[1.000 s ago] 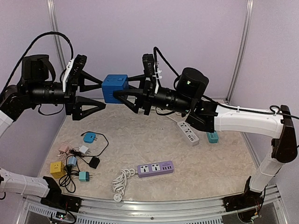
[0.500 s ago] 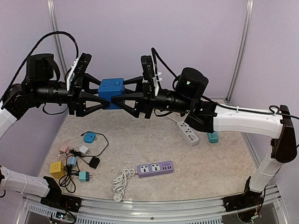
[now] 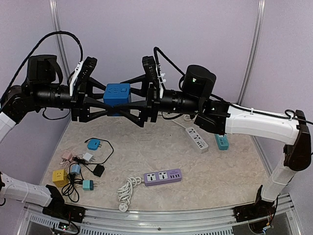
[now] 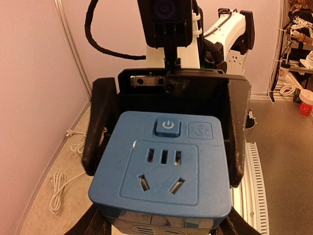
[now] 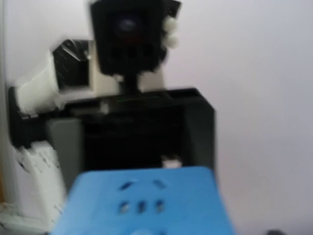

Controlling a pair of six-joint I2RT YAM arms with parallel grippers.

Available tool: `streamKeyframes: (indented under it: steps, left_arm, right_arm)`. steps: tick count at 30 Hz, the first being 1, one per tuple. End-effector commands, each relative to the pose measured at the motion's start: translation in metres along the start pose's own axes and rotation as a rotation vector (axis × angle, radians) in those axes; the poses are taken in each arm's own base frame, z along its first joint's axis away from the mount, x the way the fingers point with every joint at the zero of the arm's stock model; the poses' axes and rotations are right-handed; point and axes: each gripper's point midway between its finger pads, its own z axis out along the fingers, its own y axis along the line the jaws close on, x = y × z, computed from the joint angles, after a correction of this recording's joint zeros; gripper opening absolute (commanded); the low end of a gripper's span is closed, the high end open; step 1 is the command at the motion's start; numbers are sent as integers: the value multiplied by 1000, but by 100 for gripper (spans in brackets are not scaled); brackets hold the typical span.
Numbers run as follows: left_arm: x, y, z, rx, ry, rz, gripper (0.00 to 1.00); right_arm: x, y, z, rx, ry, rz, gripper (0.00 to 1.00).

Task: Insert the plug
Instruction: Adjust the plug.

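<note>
Socket cube (image 3: 117, 93) is passed in mid-air at 10 o'clock.
Left gripper (image 3: 111, 97) is pinched on it, right gripper (image 3: 123, 94) is spread; it closes on the cube next.

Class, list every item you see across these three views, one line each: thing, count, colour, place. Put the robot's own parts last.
blue socket cube: 1, blue, mid-air
purple power strip: 1, purple, front centre of table
white cord: 1, white, coiled left of the purple strip
white power strip: 1, white, right side
teal power strip: 1, teal, right of the white strip
yellow cube adapter: 1, yellow, front left
small plugs: about six, teal, pink, white, black, front left
left gripper: 1, black, shut on the cube
right gripper: 1, black, open around the cube
</note>
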Motion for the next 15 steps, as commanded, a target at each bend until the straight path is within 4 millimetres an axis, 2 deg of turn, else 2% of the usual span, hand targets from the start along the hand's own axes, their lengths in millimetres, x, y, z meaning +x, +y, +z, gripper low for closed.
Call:
streamKeyframes:
  steps: [1, 3, 5, 7, 12, 15]
  left_arm:
    - [10, 6, -2, -64, 81, 92, 0]
    - [27, 8, -2, -86, 165, 141, 0]
    - [40, 6, 1, -90, 235, 189, 0]
    - [48, 7, 6, -95, 277, 221, 0]
    - [42, 7, 14, -89, 266, 227, 0]
    - [46, 7, 16, -83, 287, 225, 0]
  right_arm:
    - [11, -11, -12, 107, 230, -66, 100]
    - [18, -13, -28, 144, 374, -95, 100]
    - [38, -13, -46, 162, 551, -78, 100]
    - [51, -13, -55, 171, 671, -94, 100]
    - [65, 0, -53, 65, 790, -131, 100]
    - [62, -1, -43, 41, 774, -130, 100]
